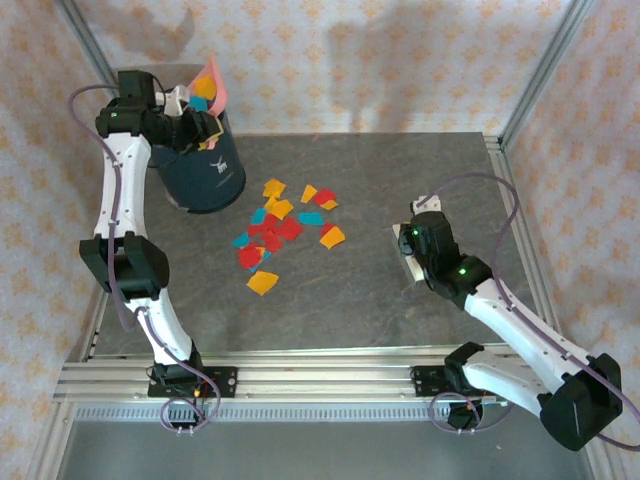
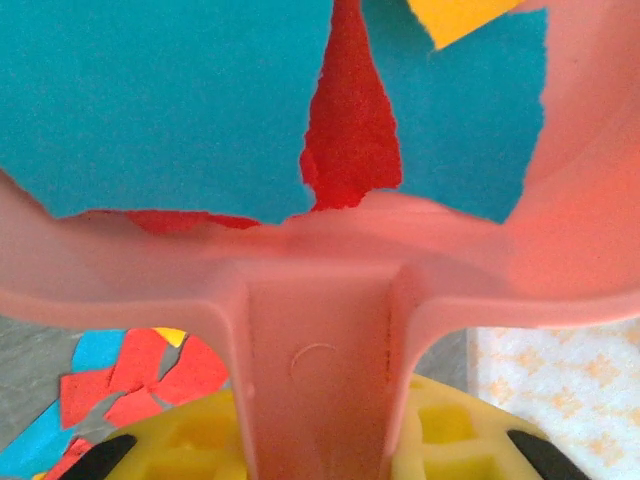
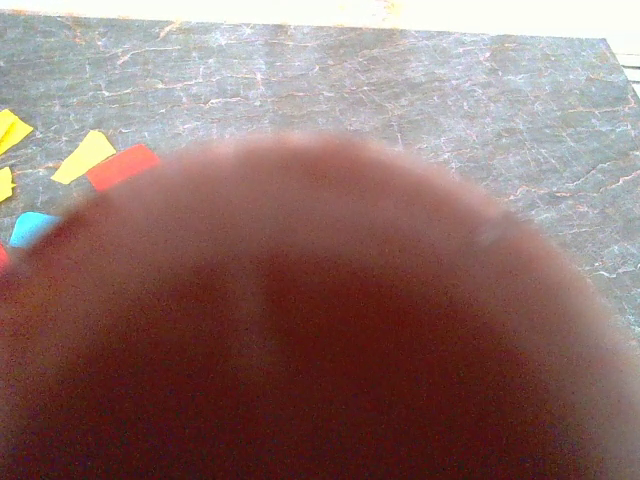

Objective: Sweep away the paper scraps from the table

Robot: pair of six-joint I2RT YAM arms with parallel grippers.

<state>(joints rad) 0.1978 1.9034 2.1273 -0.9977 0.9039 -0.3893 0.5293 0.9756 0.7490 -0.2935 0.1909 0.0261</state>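
**Dustpan held over the bin, loose scraps on the table**

Nearest to us, the silver rail (image 1: 320,372) carries both arm bases along the near edge of the table (image 1: 400,300).

A little farther in, on the right side of the dark stone-patterned surface, we see the right gripper (image 1: 408,250) raised over the table, well apart from the paper. Its jaws are closed. In its wrist view a blurred reddish-brown rounded shape (image 3: 320,340) sits right against the lens, and we cannot tell what it is. Beyond that shape we see bare table and a few yellow, red and blue pieces at the left edge.

Toward the middle of the table, left of centre, the paper scraps (image 1: 280,232) lie in a loose cluster of red, orange-yellow and teal pieces. Some overlap, and a few lie just outside the group.

At the far left corner stands a dark blue bin (image 1: 205,170), upright on the table. Above its rim we see the left gripper (image 1: 195,125) clamped on the handle of the pink dustpan (image 1: 218,90), which is tipped upward. In the left wrist view the handle runs straight down between the yellow fingers (image 2: 180,440). Large teal, red and yellow scraps lie inside the pan, and more red and teal ones show on the grey surface beneath it.
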